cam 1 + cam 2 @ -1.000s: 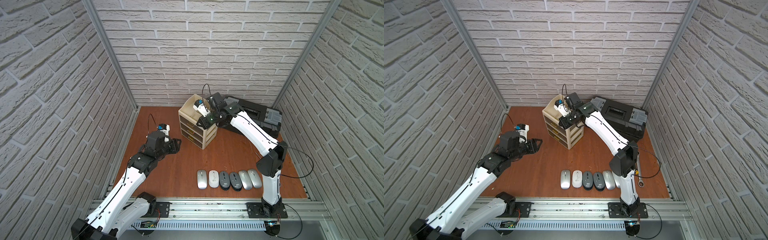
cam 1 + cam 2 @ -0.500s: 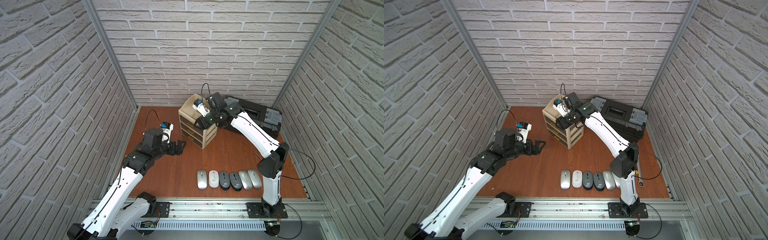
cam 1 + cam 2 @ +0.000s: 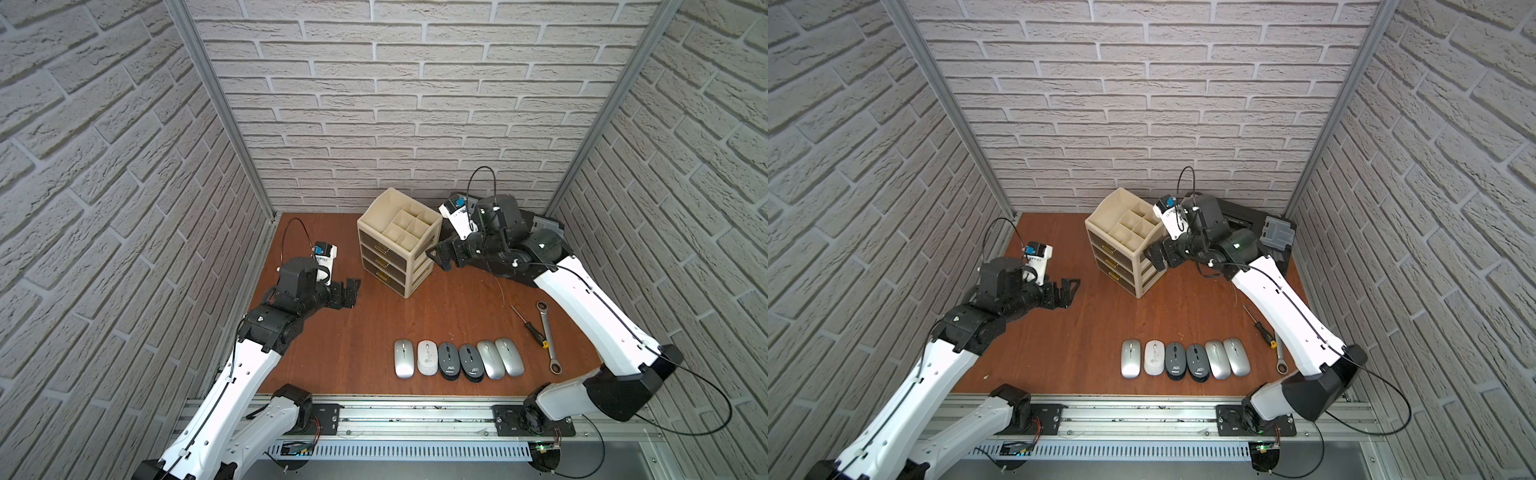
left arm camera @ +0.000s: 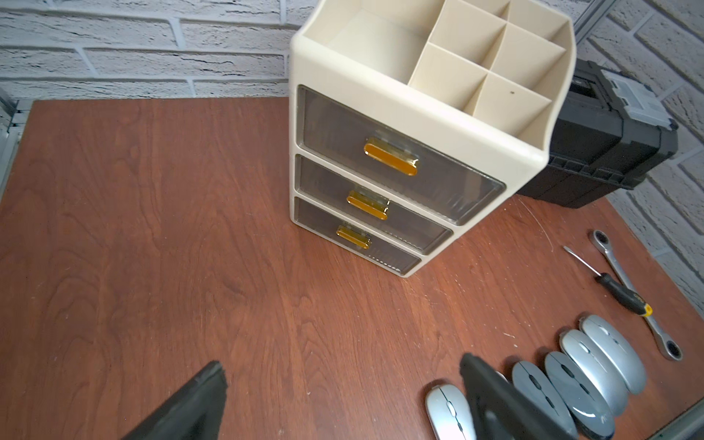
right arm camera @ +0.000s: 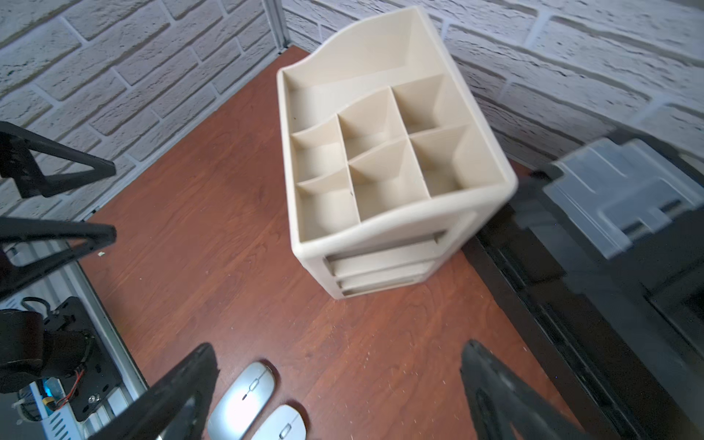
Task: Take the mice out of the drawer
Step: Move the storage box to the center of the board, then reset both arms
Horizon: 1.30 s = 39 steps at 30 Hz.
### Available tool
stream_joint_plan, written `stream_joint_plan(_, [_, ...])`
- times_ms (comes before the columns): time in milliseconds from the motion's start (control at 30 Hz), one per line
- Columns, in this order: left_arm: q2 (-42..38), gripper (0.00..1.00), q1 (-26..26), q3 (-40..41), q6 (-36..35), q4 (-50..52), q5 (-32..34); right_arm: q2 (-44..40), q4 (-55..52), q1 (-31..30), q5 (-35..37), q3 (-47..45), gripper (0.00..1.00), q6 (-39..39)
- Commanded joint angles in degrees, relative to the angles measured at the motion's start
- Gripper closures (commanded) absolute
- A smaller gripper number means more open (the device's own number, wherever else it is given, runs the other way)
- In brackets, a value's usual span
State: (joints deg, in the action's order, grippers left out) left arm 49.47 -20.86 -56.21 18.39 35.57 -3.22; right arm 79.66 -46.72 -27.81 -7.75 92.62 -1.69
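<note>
Left arm first: elbow bent, forearm coming up from the rail, wrist about level. Left gripper point(image 3: 349, 293) hanging over bare table point(image 3: 316, 349), jaws spread wide, nothing in them. Aimed at the front of the drawer unit point(image 3: 399, 245), near it but clearly apart. All three drawers shut, going by the left wrist view.

Right arm: long reach up and over from the rail, wrist cocked down. Right gripper point(image 3: 441, 257) just beside the unit's side wall, jaws also wide, holding nothing. Looks apart from the unit in the right wrist view.

Writing-wise: can read "AOC" in white on the dark grey pair point(image 3: 1198, 362), at the rail end of each. Round mark on the white mouse point(image 3: 428, 357), too small to read. Same for the print on the left wrist camera point(image 3: 326, 257).

The mice point(image 3: 450, 360): all six out on the table, side by side in a row. Well apart from both grippers, off to the left gripper's right and back toward the arm bases. Long axes running rail-to-wall, scroll wheels at the wall end. The two silver mice point(image 3: 509, 357) at the end slanted a bit off parallel. Wrench point(image 3: 547, 336) and screwdriver point(image 3: 528, 324) lying just past them, beside the right forearm.
</note>
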Motion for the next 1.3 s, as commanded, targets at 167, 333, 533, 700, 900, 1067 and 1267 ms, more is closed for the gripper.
stream_joint_plan(167, [2.91, 0.02, 3.85, -2.33, 0.68, -2.88, 5.71, -18.1, 14.54, 6.71, 10.85, -23.57, 0.0, -6.9])
stream_joint_plan(333, [3.9, 0.02, 7.25, 0.04, 1.34, -6.66, 6.07, -22.74, 21.03, 13.19, 16.28, -34.68, 0.01, -10.04])
stream_joint_plan(533, [4.61, 0.02, 10.58, 2.84, 1.84, -9.72, 7.7, -21.93, 25.04, 20.41, 17.71, -41.66, 0.01, -13.82])
stream_joint_plan(700, [5.59, 0.02, 13.57, 6.42, 4.13, -12.56, 8.06, -22.03, 33.03, 24.53, 19.57, -48.86, 0.02, -13.32])
stream_joint_plan(900, [7.77, 0.02, 17.08, 11.09, 5.9, -16.92, 9.23, -22.26, 54.08, 25.51, 24.33, -61.66, 0.02, -7.68])
stream_joint_plan(1067, [7.42, 0.02, 18.4, 15.57, 5.02, -24.69, 11.6, -15.59, 67.72, 26.32, 25.38, -67.25, 0.02, -3.48])
stream_joint_plan(1267, [8.85, 0.02, 18.75, 18.9, 1.12, -31.35, 16.25, -6.02, 83.1, 26.55, 23.18, -70.32, 0.02, -1.59])
